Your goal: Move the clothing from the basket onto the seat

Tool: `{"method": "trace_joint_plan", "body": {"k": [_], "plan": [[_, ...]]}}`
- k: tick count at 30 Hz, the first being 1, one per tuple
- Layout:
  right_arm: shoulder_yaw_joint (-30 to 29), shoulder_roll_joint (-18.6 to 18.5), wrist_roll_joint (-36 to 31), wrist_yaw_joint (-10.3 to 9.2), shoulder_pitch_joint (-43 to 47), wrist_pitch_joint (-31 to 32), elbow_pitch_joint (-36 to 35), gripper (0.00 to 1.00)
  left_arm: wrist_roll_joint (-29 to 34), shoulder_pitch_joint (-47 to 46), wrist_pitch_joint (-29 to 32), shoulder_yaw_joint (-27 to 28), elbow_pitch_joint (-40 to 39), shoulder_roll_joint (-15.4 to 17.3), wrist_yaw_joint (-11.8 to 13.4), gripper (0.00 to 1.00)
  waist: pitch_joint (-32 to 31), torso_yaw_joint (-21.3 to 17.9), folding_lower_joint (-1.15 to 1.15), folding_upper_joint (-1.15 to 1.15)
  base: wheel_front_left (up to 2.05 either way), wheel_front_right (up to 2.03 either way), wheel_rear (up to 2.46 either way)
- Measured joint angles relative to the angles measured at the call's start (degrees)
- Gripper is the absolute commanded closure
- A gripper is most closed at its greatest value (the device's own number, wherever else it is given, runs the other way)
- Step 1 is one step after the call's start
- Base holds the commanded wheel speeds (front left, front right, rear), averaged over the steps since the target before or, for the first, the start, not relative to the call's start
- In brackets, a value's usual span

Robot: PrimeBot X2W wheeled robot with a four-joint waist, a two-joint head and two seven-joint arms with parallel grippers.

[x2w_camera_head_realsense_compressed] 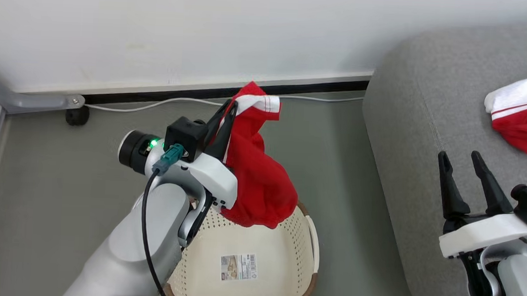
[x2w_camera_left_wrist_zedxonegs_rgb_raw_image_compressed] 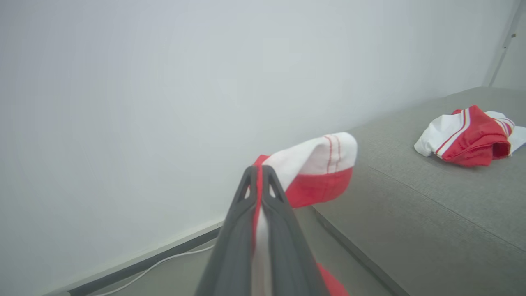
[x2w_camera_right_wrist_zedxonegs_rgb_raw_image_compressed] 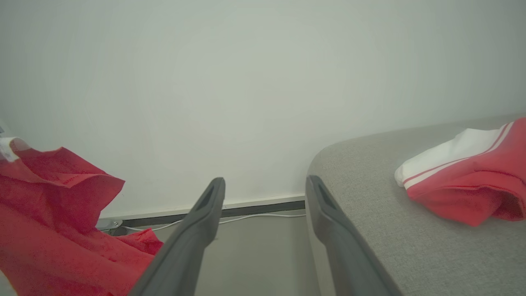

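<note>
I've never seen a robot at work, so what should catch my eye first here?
A bright red garment dangles from the left gripper, pinched shut on it above the cream basket. Another red and white garment already lies on the grey sofa at right, near the open, empty right gripper.

Home-like room: grey sofa [x2w_camera_head_realsense_compressed: 406, 127], laundry basket [x2w_camera_head_realsense_compressed: 264, 241], plain white wall [x2w_camera_head_realsense_compressed: 206, 30].

The head view looked steeply down from above at the basket [x2w_camera_head_realsense_compressed: 281, 251] and the seat [x2w_camera_head_realsense_compressed: 415, 128] corner. Both wrist views sat lower, facing the wall [x2w_camera_left_wrist_zedxonegs_rgb_raw_image_compressed: 123, 102], the seat's edge near on their right. All 3 shared the crumpled clothing [x2w_camera_head_realsense_compressed: 520, 114] on the seat.
</note>
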Motion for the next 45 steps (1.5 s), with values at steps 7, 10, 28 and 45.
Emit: {"method": "trace_joint_plan", "body": {"k": [7,10,28,45], "plan": [[-0.2,1.1,-1.0,0.0,1.5,0.0,1.1,0.0,0.9,-0.2,0.2,0.4,-7.1,1.7,0.0,1.0,-2.6,1.0,0.0,0.0,0.0,0.0,0.0],[-0.2,1.4,-1.0,0.0,1.8,0.0,1.4,0.0,1.2,-1.1,1.4,0.3,-10.0,2.6,0.0,1.0,-3.1,1.3,0.0,0.0,0.0,0.0,0.0],[0.6,2.0,-1.1,0.0,2.7,0.0,2.3,0.0,1.4,-5.1,5.3,0.5,-17.6,3.5,0.8,1.0,-3.5,0.8,0.0,0.0,0.0,0.0,0.0],[26.1,-2.4,1.1,0.0,-11.2,0.0,-7.3,0.0,1.2,-6.1,4.9,-1.6,-17.7,2.2,1.0,1.0,-2.6,2.4,0.0,0.0,0.0,0.0,0.0]]}}
